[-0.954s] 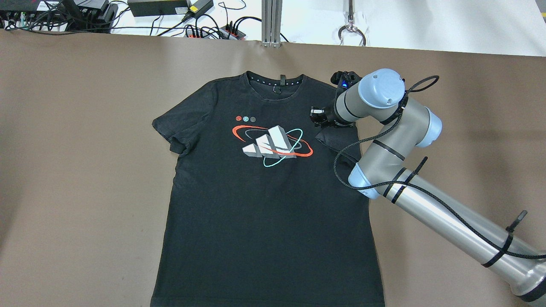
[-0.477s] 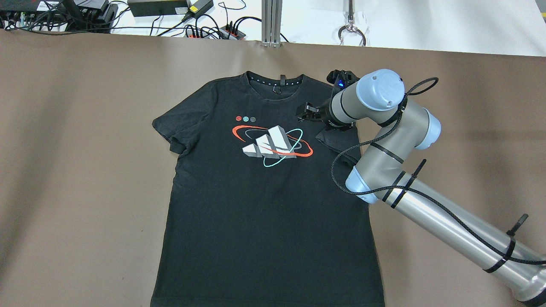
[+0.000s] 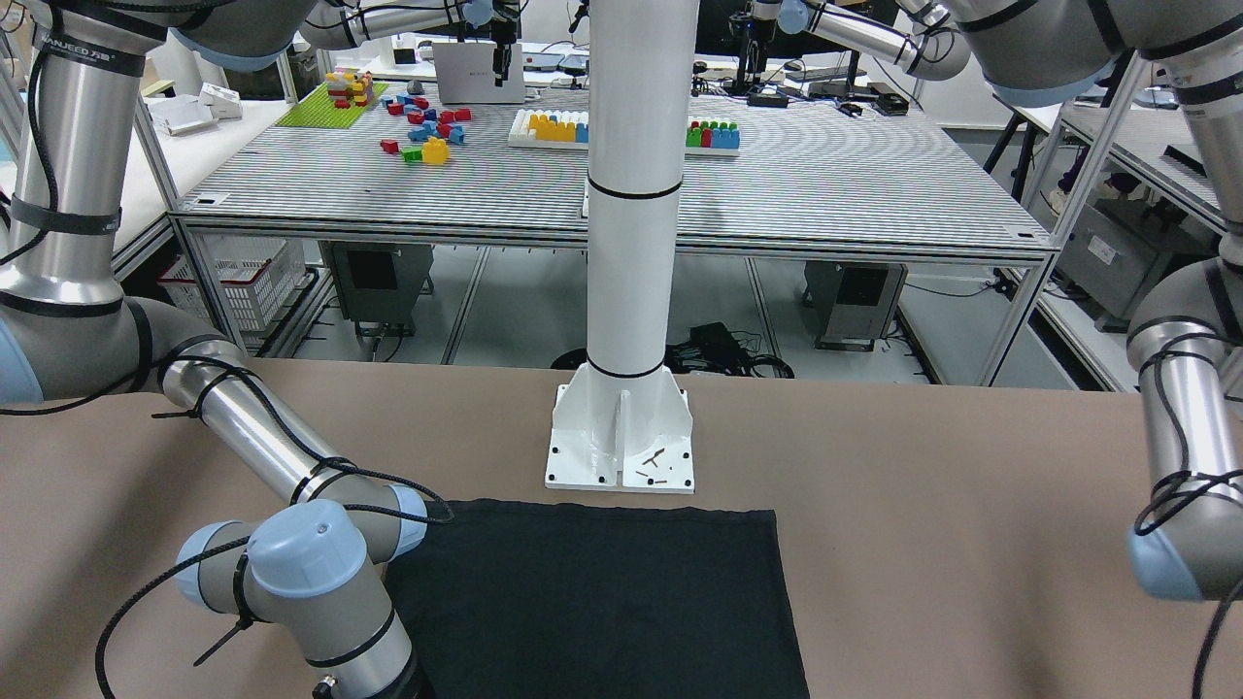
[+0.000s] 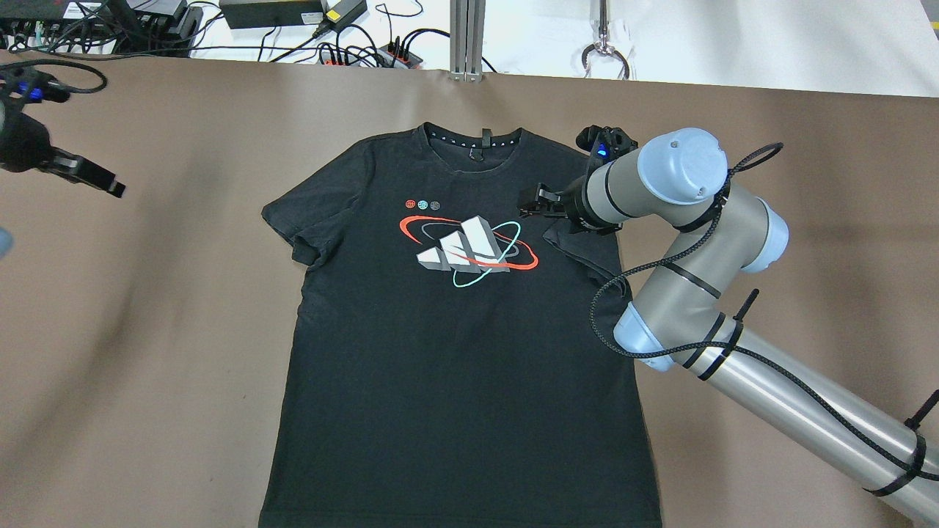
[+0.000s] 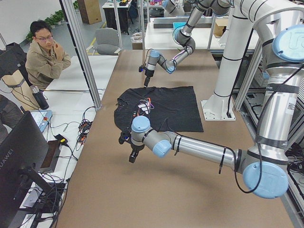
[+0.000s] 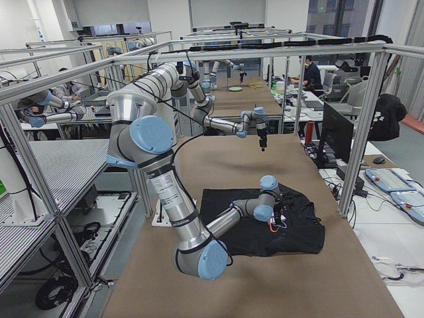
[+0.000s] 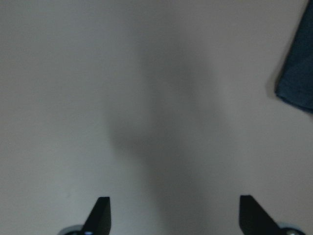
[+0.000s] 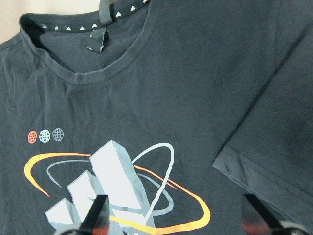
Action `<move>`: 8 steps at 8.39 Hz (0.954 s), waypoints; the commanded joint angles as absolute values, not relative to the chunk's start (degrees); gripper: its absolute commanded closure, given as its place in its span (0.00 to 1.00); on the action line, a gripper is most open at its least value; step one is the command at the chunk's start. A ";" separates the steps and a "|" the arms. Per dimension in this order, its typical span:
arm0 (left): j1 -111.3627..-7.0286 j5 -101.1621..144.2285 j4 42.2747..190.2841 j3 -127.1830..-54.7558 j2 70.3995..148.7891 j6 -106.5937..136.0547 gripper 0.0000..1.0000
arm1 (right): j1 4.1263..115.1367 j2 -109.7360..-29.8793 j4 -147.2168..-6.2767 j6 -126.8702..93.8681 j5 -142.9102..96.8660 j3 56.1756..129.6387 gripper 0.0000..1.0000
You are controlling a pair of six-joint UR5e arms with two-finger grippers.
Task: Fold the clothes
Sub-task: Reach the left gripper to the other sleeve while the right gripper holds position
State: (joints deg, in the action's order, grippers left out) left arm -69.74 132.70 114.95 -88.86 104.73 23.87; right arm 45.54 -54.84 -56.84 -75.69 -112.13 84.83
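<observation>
- Overhead exterior view: a black T-shirt (image 4: 455, 352) is lying flat and print-up on the brown table (image 4: 147, 330), its long axis running near to far, with the collar at the far end and the hem at the near edge.
- The right gripper (image 4: 532, 204) is hovering over the chest, just right of the print. Its fingers are standing well apart and gripping nothing, as the right wrist view is showing. The sleeve on the right (image 4: 579, 246) is lying folded inward across the body, just beside it.
- The left gripper (image 4: 110, 185) is hanging over bare table at the far left, well apart from the shirt. The left wrist view is showing its fingertips (image 7: 101, 210) spread wide with nothing between them, and only a dark corner of fabric at the right edge.
- The sleeve on the left (image 4: 290, 220) is lying spread outward, unfolded, to the right of the left gripper and slightly nearer. On this evidence the left arm is the closer one for that sleeve, and the coming move is calling for a rightward reach to the sleeve's hem.
</observation>
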 commanded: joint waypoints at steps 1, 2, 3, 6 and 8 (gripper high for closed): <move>-62.16 132.89 116.09 -80.18 114.15 33.46 0.18 | 45.53 -55.11 -58.54 -75.15 -111.89 86.66 0.05; -61.09 132.54 117.41 -78.68 115.04 33.83 0.26 | 45.53 -55.37 -58.54 -75.06 -111.80 86.57 0.05; -60.65 132.63 118.03 -75.44 117.75 34.01 0.29 | 45.53 -55.37 -58.45 -75.06 -111.71 86.66 0.05; -56.79 132.02 123.20 -67.26 123.57 39.44 0.41 | 45.53 -55.37 -58.45 -75.67 -111.36 86.92 0.05; -55.64 130.96 125.59 -63.56 125.41 39.90 0.49 | 45.53 -55.55 -58.53 -75.67 -111.27 86.66 0.05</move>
State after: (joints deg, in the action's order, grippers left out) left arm -56.81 131.63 123.27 -67.16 123.44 38.82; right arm 45.53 -55.38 -58.45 -75.63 -111.33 86.83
